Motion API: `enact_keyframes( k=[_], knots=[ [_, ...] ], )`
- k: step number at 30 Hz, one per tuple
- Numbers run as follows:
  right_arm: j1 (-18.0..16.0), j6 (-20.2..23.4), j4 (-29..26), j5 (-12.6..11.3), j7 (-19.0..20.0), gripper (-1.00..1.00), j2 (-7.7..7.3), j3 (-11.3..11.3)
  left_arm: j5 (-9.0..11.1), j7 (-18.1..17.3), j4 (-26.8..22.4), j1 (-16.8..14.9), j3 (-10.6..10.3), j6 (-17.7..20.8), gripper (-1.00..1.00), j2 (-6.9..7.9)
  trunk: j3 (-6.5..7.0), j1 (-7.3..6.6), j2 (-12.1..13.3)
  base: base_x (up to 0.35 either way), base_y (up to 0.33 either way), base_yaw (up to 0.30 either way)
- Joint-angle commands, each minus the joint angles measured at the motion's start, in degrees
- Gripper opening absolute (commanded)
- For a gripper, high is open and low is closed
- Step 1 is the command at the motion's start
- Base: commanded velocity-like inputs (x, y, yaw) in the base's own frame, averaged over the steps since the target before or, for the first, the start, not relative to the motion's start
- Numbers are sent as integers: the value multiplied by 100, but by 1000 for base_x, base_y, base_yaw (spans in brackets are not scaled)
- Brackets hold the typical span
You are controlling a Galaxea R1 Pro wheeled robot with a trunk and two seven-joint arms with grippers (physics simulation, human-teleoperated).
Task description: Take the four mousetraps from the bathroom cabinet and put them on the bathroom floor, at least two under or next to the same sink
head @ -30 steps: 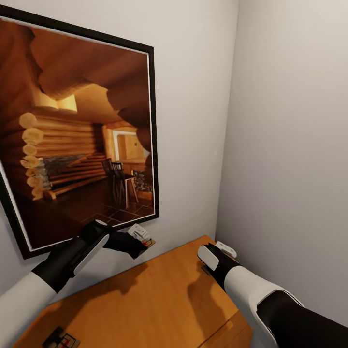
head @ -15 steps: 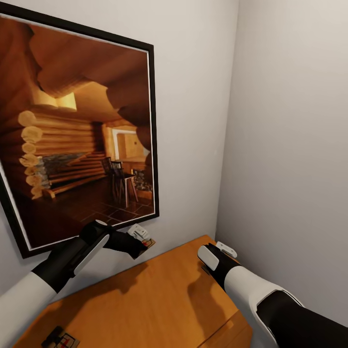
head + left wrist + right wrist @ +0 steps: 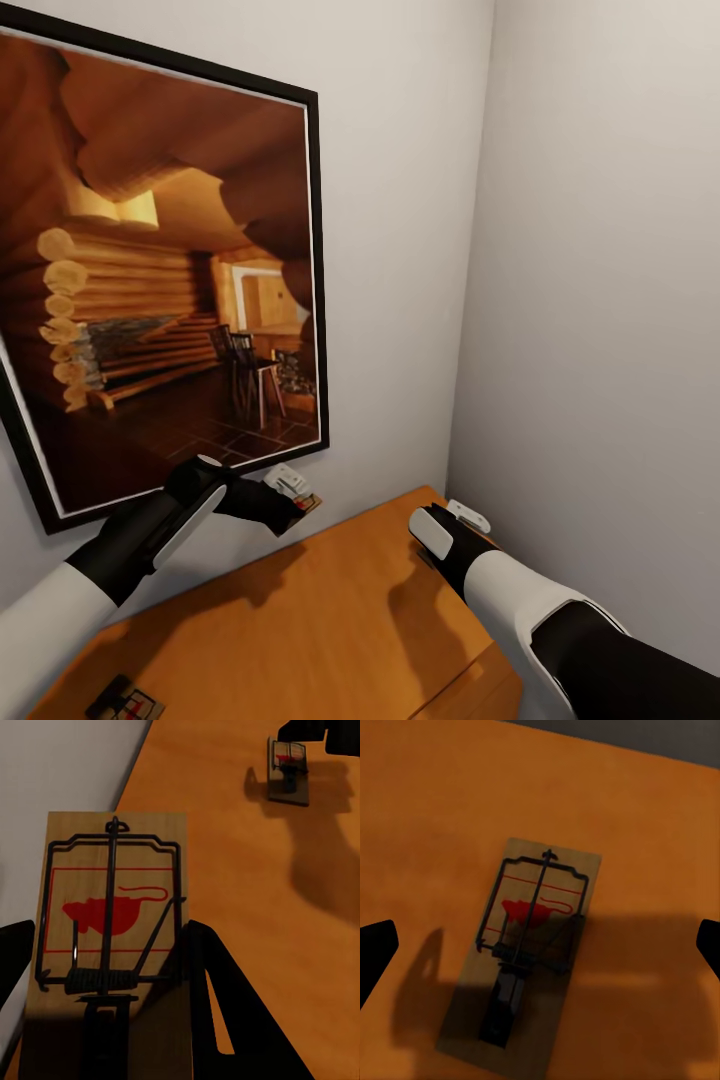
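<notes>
My left gripper (image 3: 288,506) is shut on a mousetrap (image 3: 303,497), holding it in the air beside the wall above the cabinet (image 3: 330,620). In the left wrist view this wooden mousetrap (image 3: 112,907) with a red mouse mark sits between the dark fingers (image 3: 214,1005). A second mousetrap (image 3: 531,937) lies flat on the orange cabinet top (image 3: 435,810), straight below my right gripper (image 3: 540,945), whose fingers stand wide apart and open. The same trap (image 3: 289,774) shows far off in the left wrist view. A third mousetrap (image 3: 125,700) lies on the cabinet's near left part.
A large framed picture (image 3: 160,290) of a log interior hangs on the wall behind the cabinet. A plain grey wall (image 3: 600,300) closes the corner at the right, close to my right arm (image 3: 520,590).
</notes>
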Motion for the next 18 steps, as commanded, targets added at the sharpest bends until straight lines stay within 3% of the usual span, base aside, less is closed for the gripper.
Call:
enact_keyframes(
  k=[1, 18],
  knots=[
    [-6, 60, -4, 15, -33, 100, 0, 22, -4, -4, -5, -8, -9, 18, -100, 5, -29, 25, -51, 0, 0, 0],
    [-6, 60, -4, 14, -33, 100, 0, 22, -4, -4, -5, -8, -10, 18, -100, 5, -334, 398, -733, 0, 0, 0]
  ],
)
